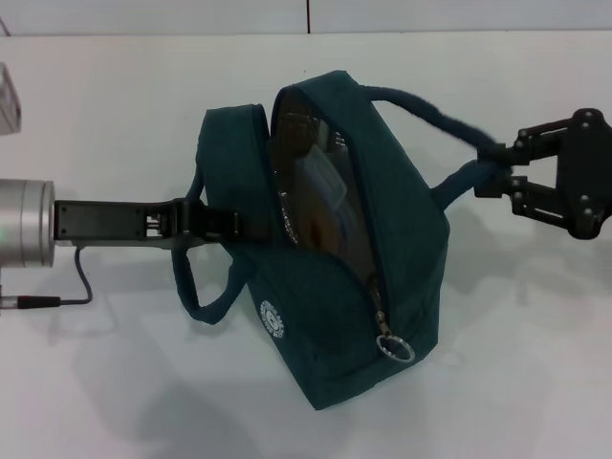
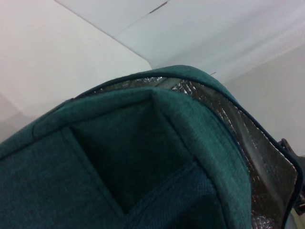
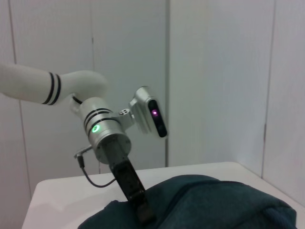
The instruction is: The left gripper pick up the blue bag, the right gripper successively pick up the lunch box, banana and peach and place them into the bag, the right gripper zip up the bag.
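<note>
Head view showed the blue bag (image 1: 330, 287) on the white tabletop (image 1: 115, 86), its zipper open and the silver lining with a clear lunch box (image 1: 320, 177) visible inside. The left gripper (image 1: 225, 222) reached in from the left, its fingers clamped on the bag's near wall. The right gripper (image 1: 505, 172) had its fingers closed on one handle (image 1: 430, 110) at the bag's right side.

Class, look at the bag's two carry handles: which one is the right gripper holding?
The right gripper is shut on the far handle, which arches toward it from the bag. The near handle loops under the left gripper.
</note>
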### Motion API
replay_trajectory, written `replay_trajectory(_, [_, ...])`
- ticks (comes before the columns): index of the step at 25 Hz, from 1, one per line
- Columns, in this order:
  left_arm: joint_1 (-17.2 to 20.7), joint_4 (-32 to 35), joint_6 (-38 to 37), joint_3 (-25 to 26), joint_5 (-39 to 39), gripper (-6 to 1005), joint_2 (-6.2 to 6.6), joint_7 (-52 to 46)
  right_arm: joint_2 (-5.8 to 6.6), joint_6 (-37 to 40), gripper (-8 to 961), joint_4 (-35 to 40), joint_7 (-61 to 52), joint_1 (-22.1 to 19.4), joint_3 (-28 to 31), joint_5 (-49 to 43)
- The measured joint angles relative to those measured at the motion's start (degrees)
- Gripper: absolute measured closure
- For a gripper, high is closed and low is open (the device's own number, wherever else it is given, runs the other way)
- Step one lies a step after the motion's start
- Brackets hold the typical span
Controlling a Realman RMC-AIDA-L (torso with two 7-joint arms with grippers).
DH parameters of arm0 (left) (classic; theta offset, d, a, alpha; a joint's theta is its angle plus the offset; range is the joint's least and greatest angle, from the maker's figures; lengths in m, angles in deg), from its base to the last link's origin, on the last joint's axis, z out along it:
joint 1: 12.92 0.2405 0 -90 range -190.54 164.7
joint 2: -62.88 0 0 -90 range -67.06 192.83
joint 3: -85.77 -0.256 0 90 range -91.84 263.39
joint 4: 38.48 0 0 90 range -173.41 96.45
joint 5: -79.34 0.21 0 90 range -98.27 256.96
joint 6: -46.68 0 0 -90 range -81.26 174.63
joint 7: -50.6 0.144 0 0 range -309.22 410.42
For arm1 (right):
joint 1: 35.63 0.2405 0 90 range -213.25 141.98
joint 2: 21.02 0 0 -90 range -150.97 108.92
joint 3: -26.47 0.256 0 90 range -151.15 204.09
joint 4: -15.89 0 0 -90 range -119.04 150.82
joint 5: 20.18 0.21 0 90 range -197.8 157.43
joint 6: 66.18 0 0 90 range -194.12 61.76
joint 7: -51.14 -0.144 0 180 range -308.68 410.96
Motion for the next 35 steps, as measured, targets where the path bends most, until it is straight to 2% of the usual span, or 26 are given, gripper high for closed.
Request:
replay_trajectory(6, [0.26,-0.02,0.53,0.18,-0.03,957,-0.03,0.32,-0.01,0.86,720,-0.33,0.08,-0.36,0.55,0.1])
replay_trajectory(11, [0.51,-0.41,0.96,0.17,-0.1,957,0.05,0.34,-0.03,2.82,500,-0.34,0.61,-0.86,2.67,1.37])
replay_trajectory(17, [0.53,-0.67,1.47,0.17,-0.1,957,0.08,0.36,0.0,5.71,276,-0.89,4.36,-3.49,4.41,8.8])
replay_trajectory(24, [0.56,-0.66,1.57,0.17,-0.1,957,-0.03,0.36,0.16,12.43,276,-1.17,6.64,-4.01,5.68,8.57])
replay_trajectory(30, [0.55,-0.64,1.58,0.17,-0.13,957,-0.02,0.36,0.23,15.02,275,-1.25,7.29,-4.12,5.35,2.37])
replay_trajectory(35, [0.53,-0.63,1.58,0.17,-0.23,957,0.13,0.36,0.11,15.16,275,-4.76,8.37,-4.17,4.05,-2.67])
